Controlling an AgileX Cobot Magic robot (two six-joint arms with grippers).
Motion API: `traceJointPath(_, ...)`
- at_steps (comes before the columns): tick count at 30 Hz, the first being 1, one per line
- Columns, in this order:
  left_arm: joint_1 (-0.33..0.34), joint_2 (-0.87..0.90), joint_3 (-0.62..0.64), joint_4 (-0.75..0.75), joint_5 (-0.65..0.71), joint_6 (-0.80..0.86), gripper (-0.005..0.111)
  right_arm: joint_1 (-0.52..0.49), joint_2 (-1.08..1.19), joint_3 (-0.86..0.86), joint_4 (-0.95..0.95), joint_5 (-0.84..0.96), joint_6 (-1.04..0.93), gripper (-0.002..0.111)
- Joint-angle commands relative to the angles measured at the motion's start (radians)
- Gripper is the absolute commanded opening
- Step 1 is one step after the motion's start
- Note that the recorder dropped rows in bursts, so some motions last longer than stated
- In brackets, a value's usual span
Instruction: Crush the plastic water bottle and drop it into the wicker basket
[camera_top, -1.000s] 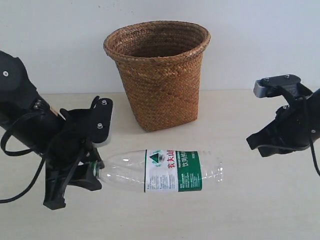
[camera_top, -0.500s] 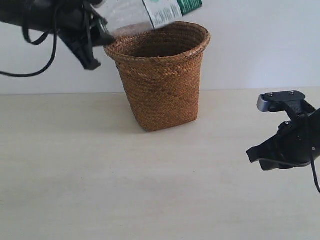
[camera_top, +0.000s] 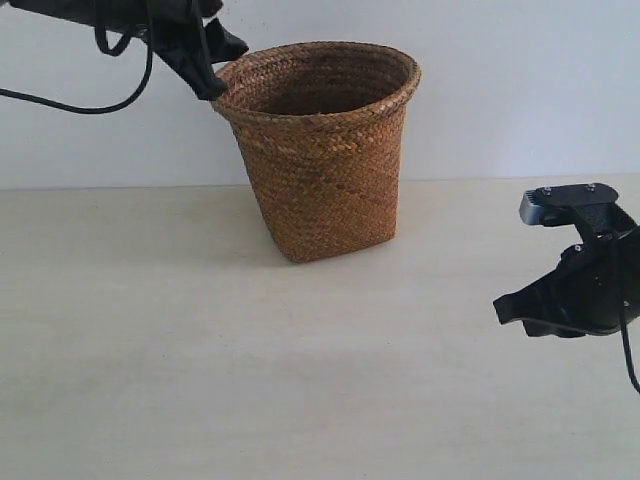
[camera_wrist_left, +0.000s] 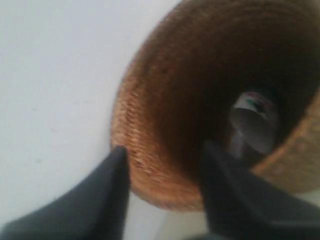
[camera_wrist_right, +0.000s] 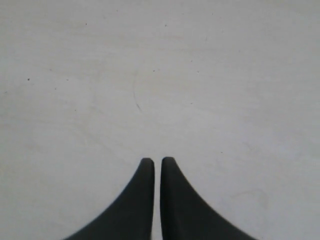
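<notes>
Your left gripper (camera_top: 212, 62) hangs at the left of the basket (camera_top: 320, 160) rim, jaws partly open and holding nothing. The bottle (camera_wrist_left: 252, 125) lies deep inside the basket. Your left wrist view shows only a blurred bit of its label, and the woven wall hides it from outside. Your right gripper (camera_top: 508, 308) is pinched together on nothing, low over the table (camera_top: 150, 350), well apart from the basket. The frame edge cuts off its arm.
</notes>
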Motion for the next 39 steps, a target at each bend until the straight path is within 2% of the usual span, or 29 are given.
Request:
traceJointPath(1,0.026,-0.027,-0.006,0.078,0.257,-0.144,0.005,0.0,-0.007,-0.026,0.02,-0.017,-0.008,0.0)
traceJointPath(7,0.051,-0.051,-0.006,0.271,0.488,-0.506,0.004,0.0,-0.009,-0.135,-0.048,0.16,0.036,0.0)
traceJointPath(11,0.051,-0.058,-0.006,0.406,0.688,-0.698,0.004,0.0,-0.011,-0.185,-0.339,0.282,0.292,0.0)
traceJointPath(15,0.051,-0.067,-0.006,0.506,0.801,-0.891,0.004,0.0,-0.029,-0.215,-0.589,0.426,0.514,0.0)
traceJointPath(19,0.051,-0.111,0.031,0.513,0.801,-0.931,0.004,-0.002,-0.085,-0.215,-0.622,0.498,0.519,0.0)
traceJointPath(25,0.057,-0.248,0.192,0.515,0.775,-0.967,0.004,-0.006,-0.204,-0.215,-0.631,0.521,0.532,0.0)
traceJointPath(30,0.057,-0.384,0.339,0.518,0.731,-0.981,0.004,-0.094,-0.305,-0.198,-0.589,0.534,0.534,0.0)
traceJointPath(34,0.057,-0.524,0.465,0.518,0.638,-1.032,0.004,-0.141,-0.438,-0.119,-0.589,0.446,0.54,0.0)
traceJointPath(39,0.057,-0.707,0.615,0.518,0.519,-1.075,0.004,-0.141,-0.651,0.006,-0.591,0.259,0.562,0.0)
